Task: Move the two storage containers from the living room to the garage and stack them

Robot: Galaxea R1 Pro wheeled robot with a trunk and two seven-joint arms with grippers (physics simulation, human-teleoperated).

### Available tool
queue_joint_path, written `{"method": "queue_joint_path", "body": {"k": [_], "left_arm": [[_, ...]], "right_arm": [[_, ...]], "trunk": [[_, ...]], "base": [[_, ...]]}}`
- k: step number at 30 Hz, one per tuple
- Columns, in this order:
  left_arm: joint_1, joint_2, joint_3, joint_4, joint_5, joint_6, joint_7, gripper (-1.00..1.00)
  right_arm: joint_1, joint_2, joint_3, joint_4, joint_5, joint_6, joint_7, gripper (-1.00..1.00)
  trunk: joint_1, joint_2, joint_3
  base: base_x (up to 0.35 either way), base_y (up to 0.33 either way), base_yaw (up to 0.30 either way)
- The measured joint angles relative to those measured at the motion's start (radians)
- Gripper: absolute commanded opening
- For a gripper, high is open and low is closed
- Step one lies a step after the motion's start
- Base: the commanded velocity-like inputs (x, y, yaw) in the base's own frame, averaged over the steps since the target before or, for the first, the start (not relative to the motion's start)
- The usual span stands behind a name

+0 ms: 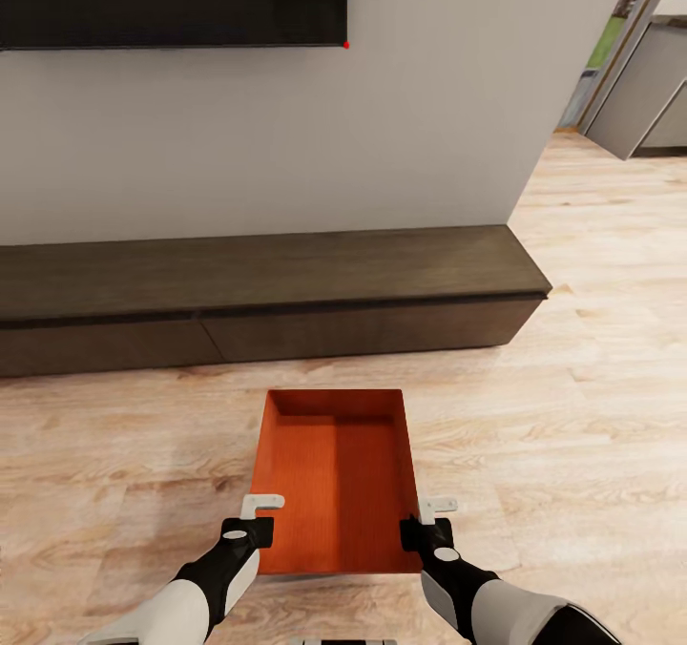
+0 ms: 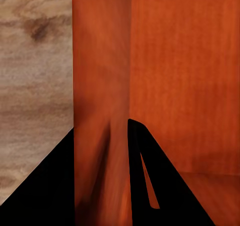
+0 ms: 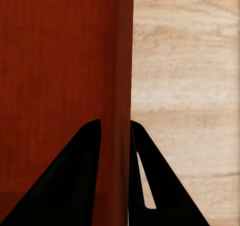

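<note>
Light wood plank flooring with pale grain and darker knots covers the living room, running from the near edge of the head view out to 2 o'clock, where it passes a grey cabinet front. Across the view from 9 to 3 o'clock stands a long, low, dark brown wooden media unit with flat drawer fronts, set against a plain pale grey wall. At 11 o'clock a black wall-mounted TV screen hangs on that wall, a small red light at its lower corner.

Just short of the media unit, at the middle of the head view, sits one orange-red rectangular open-top storage container with smooth walls, its long axis pointing toward the unit. Whether it rests on the planks or is lifted just off them cannot be told.

At 7 o'clock the left tool is clenched on the container's left long wall near its near corner; in the left wrist view the dark fingers straddle that orange wall. At 5 o'clock the right tool grips the right long wall likewise, its fingers on either side of the wall.
</note>
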Motion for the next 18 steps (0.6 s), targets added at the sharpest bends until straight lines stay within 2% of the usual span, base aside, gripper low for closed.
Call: {"method": "queue_joint_path", "body": {"k": [18], "left_arm": [[0.0,0.001,0.0,-0.001,0.002,-0.001,-0.002,-1.0]], "right_arm": [[0.0,0.0,-0.002,-0.001,0.003,0.0,0.0,-1.0]], "trunk": [[-0.069,0.126,0.056]], "base": [[0.0,0.0,0.0]]}}
